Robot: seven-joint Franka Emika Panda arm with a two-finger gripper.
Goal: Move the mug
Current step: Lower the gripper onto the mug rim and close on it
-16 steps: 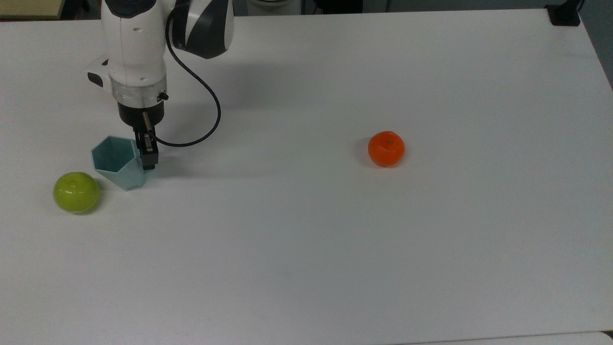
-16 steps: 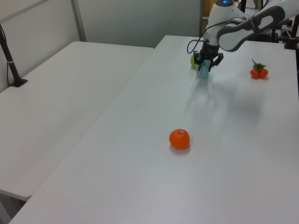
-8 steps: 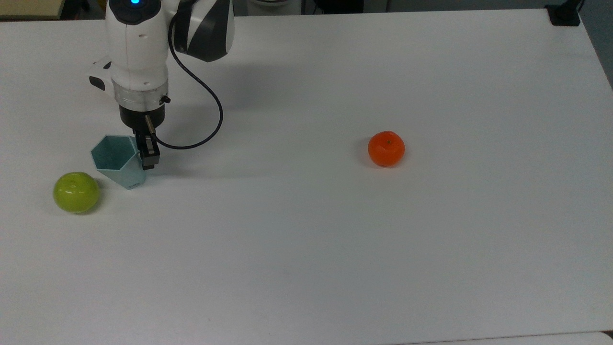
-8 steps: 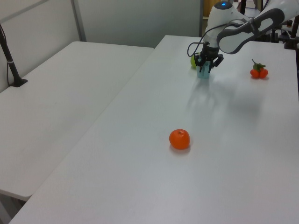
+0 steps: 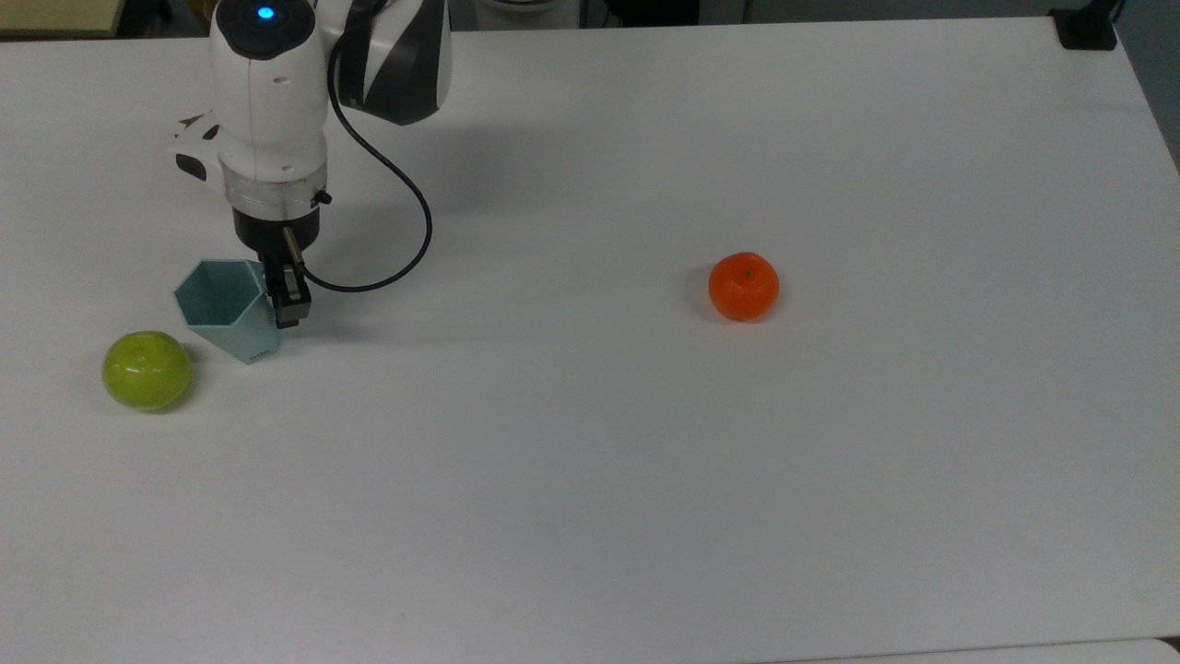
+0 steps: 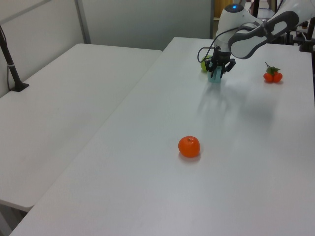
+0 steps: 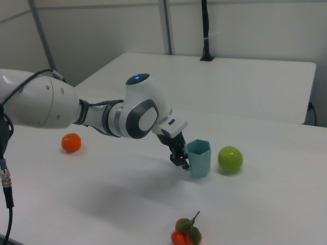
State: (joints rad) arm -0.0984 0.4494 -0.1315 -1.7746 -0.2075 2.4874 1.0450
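The mug [image 5: 224, 309] is pale teal with a hexagonal rim and stands upright on the white table [image 5: 645, 461], near the top view's left edge. My gripper [image 5: 288, 302] hangs down right against the mug's right wall in the top view. In the right view the gripper [image 7: 180, 156] touches the left side of the mug [image 7: 199, 158]. In the left view the gripper [image 6: 216, 72] sits just over the mug [image 6: 214, 77] at the far end of the table. The mug's handle is hidden.
A green apple [image 5: 147, 370] lies close to the mug on the top view's left. An orange [image 5: 744, 286] sits alone right of the middle. A small cluster of red fruit with a stem [image 7: 187, 236] lies near the right view's bottom edge. A black cable [image 5: 406, 240] loops from the wrist.
The wrist has shifted slightly and tilted, so its blue light now shows from above. The gripper tip stays at the mug, whose rim has edged a little to the top view's left.
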